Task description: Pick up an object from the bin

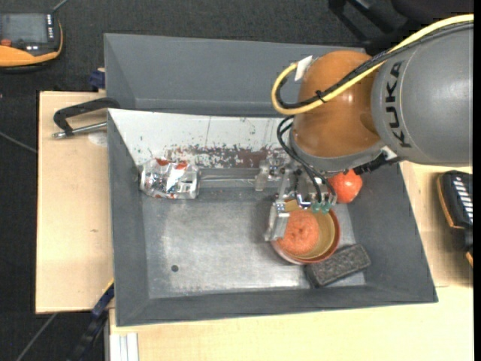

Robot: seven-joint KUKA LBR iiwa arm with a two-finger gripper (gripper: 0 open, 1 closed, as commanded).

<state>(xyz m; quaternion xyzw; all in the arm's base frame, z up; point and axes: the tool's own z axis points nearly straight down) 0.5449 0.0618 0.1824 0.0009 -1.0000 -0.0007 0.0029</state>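
My gripper [281, 215] is low in the right half of the bin, under the orange wrist cover, at the left rim of a round brown bowl [328, 245]. An orange fuzzy ball [301, 233] lies inside that bowl, right beside the gripper. A dark grey rough block [337, 265] rests against the bowl's lower right side. A small red-orange round thing [347, 187] sits just above the bowl, partly hidden by the arm.
A crumpled clear wrapper with red and white print [170, 180] lies at the back left of the bin floor. The arm and its cables cover the back right corner.
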